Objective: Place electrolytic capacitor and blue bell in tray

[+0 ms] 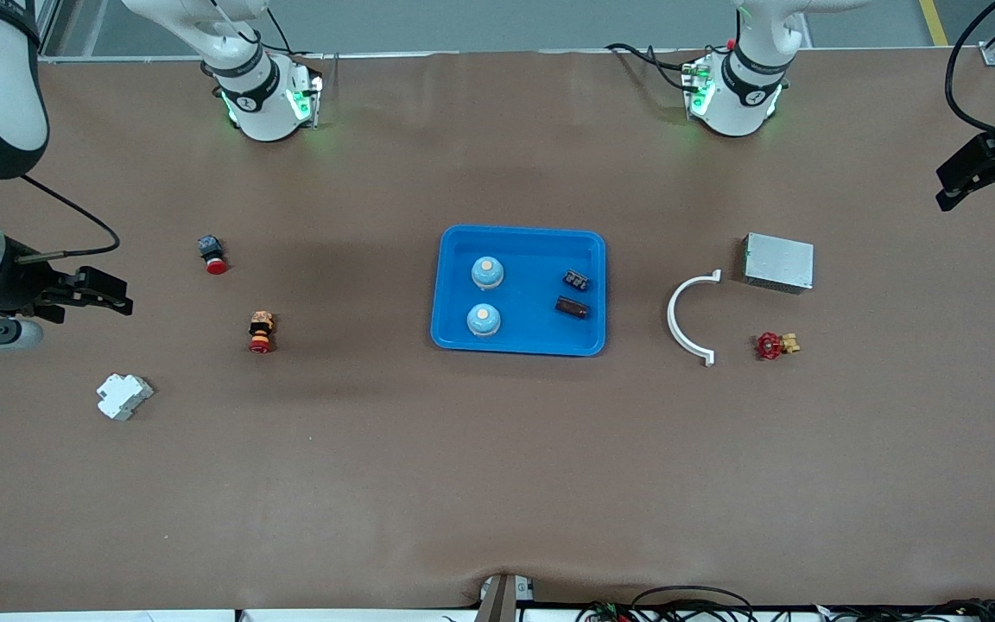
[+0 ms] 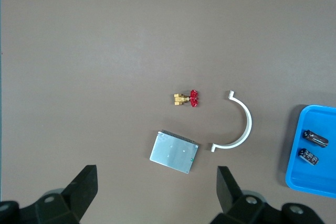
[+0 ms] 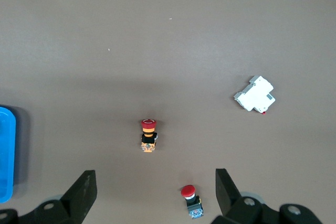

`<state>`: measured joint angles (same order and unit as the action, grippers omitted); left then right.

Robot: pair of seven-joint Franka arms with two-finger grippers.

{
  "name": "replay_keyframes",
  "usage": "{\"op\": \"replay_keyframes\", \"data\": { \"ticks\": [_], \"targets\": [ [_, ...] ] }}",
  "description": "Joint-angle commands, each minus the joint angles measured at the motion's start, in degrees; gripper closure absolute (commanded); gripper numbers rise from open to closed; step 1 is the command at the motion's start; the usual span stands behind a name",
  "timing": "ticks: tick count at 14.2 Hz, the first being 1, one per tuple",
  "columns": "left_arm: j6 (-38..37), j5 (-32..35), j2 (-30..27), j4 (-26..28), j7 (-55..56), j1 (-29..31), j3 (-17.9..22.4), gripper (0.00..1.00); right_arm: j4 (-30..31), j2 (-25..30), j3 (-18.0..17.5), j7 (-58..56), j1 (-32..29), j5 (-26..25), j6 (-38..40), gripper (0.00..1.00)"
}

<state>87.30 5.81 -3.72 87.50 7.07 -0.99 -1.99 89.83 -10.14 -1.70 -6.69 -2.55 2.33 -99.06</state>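
Observation:
The blue tray (image 1: 519,231) lies mid-table. In it are two light-blue bells (image 1: 487,272) (image 1: 483,320) and two dark electrolytic capacitors (image 1: 573,307) (image 1: 577,280). The capacitors (image 2: 315,138) and the tray's rim (image 2: 294,166) also show in the left wrist view; the tray's edge (image 3: 5,156) shows in the right wrist view. My left gripper (image 1: 945,186) (image 2: 156,182) is open and empty, high over the left arm's end of the table. My right gripper (image 1: 117,294) (image 3: 154,174) is open and empty, high over the right arm's end.
Toward the left arm's end lie a white curved bracket (image 1: 686,320), a grey metal box (image 1: 778,262) and a red-handled brass valve (image 1: 776,345). Toward the right arm's end lie two red push buttons (image 1: 212,255) (image 1: 261,333) and a white breaker (image 1: 123,396).

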Motion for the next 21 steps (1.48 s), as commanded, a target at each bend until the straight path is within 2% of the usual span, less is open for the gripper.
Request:
{"op": "replay_keyframes", "data": {
  "ticks": [1, 4, 11, 14, 21],
  "targets": [
    [-1.9, -1.6, 0.0, -0.5, -1.1, -0.5, -0.6, 0.0, 1.5, 1.6, 0.1, 1.5, 0.4, 1.6, -0.4, 0.0],
    [-4.0, -3.9, -0.1, -0.4, -1.2, -0.5, -0.8, 0.0, 1.4, 1.6, 0.1, 3.1, 0.9, 1.6, -0.3, 0.0],
    [-5.5, -4.0, -0.7, 0.3, -1.1, -0.4, -2.1, 0.0, 1.0, 2.9, 0.1, 2.1, 0.9, 1.4, 0.4, 0.0],
    [-5.5, -4.1, -0.8, 0.7, -1.1, -0.4, -2.4, 0.0, -1.0, 3.1, 0.1, 0.5, 1.1, -0.3, 0.6, 0.0],
    [-5.6, -4.5, -0.8, 0.7, -1.1, -0.4, -2.9, 0.0, -5.4, 3.1, -0.1, 1.2, 1.8, -0.4, 4.8, 0.0]
  ]
}}
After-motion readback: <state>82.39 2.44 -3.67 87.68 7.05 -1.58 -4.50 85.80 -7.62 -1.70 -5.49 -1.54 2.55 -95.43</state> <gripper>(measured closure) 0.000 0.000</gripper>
